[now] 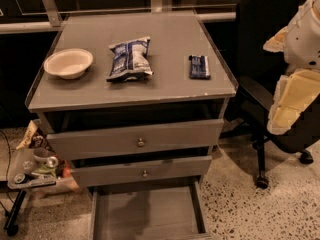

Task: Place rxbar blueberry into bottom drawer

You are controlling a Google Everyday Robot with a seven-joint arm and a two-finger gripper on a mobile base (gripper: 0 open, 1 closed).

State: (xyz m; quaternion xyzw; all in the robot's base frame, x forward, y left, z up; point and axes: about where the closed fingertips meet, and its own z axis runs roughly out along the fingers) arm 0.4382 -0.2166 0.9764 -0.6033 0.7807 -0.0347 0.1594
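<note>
No legible text: lettering on bar (pixel 199 66) and chip bag (pixel 129 59) unreadable. Claw (pixel 289 104) at right edge, beside table (pixel 170 39).

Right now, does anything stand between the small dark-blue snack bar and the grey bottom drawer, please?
Nothing visible: the rxbar blueberry lies at the right of the cabinet top, the bottom drawer is pulled open, and the gripper hangs off to the right.

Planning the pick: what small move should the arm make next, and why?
Probably swing the gripper left, over the rxbar blueberry. The bar lies untouched on the right side of the cabinet top, the gripper hangs off to the right by the chair, and the bottom drawer already stands open.
</note>
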